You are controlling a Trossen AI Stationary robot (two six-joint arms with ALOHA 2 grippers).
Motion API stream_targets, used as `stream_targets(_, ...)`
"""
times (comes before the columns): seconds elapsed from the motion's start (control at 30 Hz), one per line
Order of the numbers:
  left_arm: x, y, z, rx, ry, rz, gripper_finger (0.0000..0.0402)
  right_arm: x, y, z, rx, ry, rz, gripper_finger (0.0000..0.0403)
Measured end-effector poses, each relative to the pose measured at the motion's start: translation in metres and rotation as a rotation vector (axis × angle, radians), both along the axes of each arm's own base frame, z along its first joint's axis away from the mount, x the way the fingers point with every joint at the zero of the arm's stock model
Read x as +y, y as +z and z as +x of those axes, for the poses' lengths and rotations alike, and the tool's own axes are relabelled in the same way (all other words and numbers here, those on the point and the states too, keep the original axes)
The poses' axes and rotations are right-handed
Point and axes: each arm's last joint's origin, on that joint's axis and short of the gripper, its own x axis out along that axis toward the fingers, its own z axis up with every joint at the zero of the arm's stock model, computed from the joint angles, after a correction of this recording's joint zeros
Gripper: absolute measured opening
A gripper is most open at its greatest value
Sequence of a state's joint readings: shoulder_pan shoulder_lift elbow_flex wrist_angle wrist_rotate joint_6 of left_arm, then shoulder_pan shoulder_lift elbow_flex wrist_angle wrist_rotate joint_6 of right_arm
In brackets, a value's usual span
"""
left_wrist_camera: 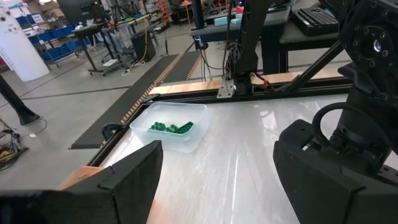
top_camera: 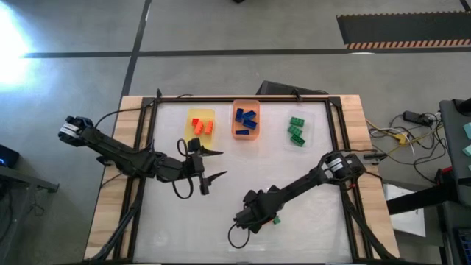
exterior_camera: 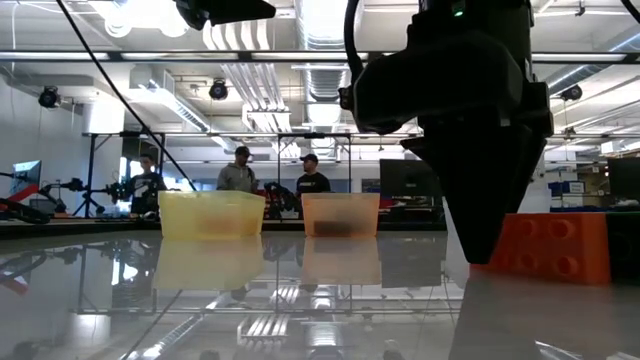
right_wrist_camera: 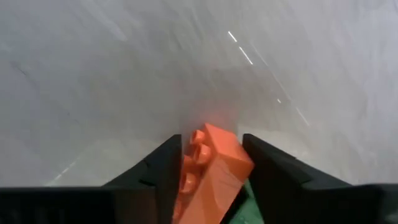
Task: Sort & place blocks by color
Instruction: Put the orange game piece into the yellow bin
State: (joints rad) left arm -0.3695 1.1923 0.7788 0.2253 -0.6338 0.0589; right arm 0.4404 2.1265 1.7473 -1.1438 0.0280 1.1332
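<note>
The glossy white table (top_camera: 294, 221) mirrored ceiling lights; people stood in the workshop behind. At 6 o'clock the right gripper (right_wrist_camera: 210, 163) straddled an orange block (right_wrist_camera: 214, 163), its fingers closed on it. The left gripper (top_camera: 210, 165), at 9 o'clock, stood spread wide.

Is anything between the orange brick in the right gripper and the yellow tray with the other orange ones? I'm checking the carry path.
Nothing visible blocks it. The right gripper straddles the orange brick low on the table; bare white tabletop lies between there and the yellow tray. The left gripper hovers open beside that route, so passing near it needs some care.
</note>
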Motion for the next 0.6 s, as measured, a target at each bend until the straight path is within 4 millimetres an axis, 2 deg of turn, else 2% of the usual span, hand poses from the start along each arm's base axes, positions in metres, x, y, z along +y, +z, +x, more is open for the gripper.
stream_targets(0.23,0.0,0.0,0.0,0.0,0.0,0.0,0.0288,0.0,0.0,0.001,-0.007,0.004,0.002,0.0088)
stream_targets(0.43,0.0,0.0,0.0,0.0,0.0,0.0,0.0288,0.001,0.004,0.003,-0.033,0.01,0.014,0.0091)
stream_targets(0.6,-0.001,-0.001,0.0,0.005,-0.006,-0.004,0.0288,0.003,0.02,0.009,-0.1,0.087,-0.002,0.01)
